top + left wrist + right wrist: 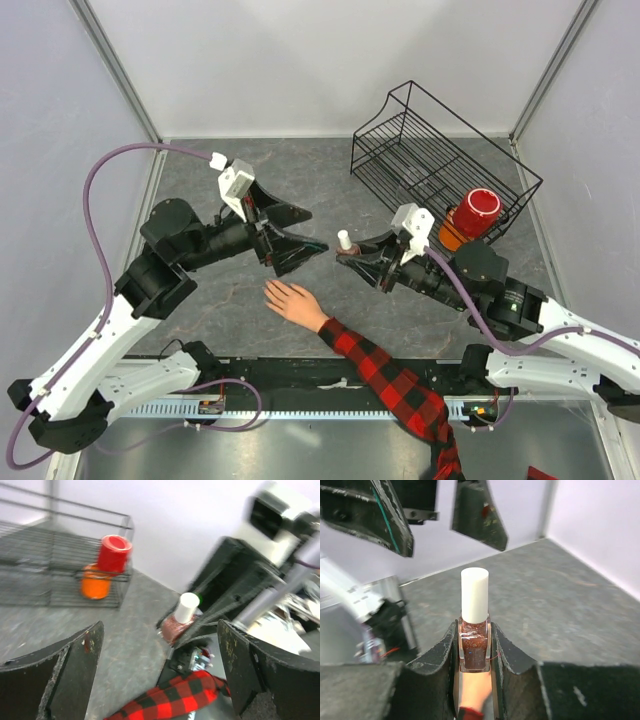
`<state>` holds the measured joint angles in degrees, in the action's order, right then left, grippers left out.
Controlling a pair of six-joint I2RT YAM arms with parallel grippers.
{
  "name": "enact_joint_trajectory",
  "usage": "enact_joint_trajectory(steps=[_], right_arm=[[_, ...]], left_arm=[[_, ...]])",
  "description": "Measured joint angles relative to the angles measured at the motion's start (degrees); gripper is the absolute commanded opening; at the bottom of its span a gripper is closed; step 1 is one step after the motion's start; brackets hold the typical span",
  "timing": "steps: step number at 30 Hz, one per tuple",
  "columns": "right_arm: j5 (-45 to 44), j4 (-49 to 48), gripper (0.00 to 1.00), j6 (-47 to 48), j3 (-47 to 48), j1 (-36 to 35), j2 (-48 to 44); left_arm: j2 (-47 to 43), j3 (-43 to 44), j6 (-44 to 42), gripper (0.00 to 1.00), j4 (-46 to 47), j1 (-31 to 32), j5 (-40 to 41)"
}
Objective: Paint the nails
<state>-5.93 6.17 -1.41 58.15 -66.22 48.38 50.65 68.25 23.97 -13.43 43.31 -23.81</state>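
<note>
Bottle [474, 652] stands clenched upright in right gripper [346, 256], likely offering its white cap [474, 595] to the spread-jawed left gripper [313, 229]

**Two YAM arms: shells, joints and fittings**

Directly behind the left gripper [316, 230] and the right gripper [347, 256] sits a white camera block [237, 185], matched by a second block [410, 222]. Behind these, the left arm [100, 350] and right arm [545, 372] have black cylindrical joints, then white shell links farthest back. A mauve cable [95, 200] loops along each arm. The fingers [55, 680] are matt black wedges with pale scuffs along their edges.
</note>
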Motion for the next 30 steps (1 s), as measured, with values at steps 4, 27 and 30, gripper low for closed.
enact_joint_trajectory(steps=[4,27,30], right_arm=[[10.21,0.7,0.0,-3.32,-1.07,2.14,-1.33],[33.7,-7.13,0.0,-13.68,-3.69,9.33,2.03],[34.29,-8.09,0.0,-14.1,-3.87,10.25,2.03]], left_arm=[[-0.98,-3.91,2.1,0.83,7.85,-0.48,-9.84],[3.08,-4.96,4.57,0.65,16.59,-0.5,-26.43],[3.32,-4.98,4.5,0.56,16.55,-0.5,-27.28]])
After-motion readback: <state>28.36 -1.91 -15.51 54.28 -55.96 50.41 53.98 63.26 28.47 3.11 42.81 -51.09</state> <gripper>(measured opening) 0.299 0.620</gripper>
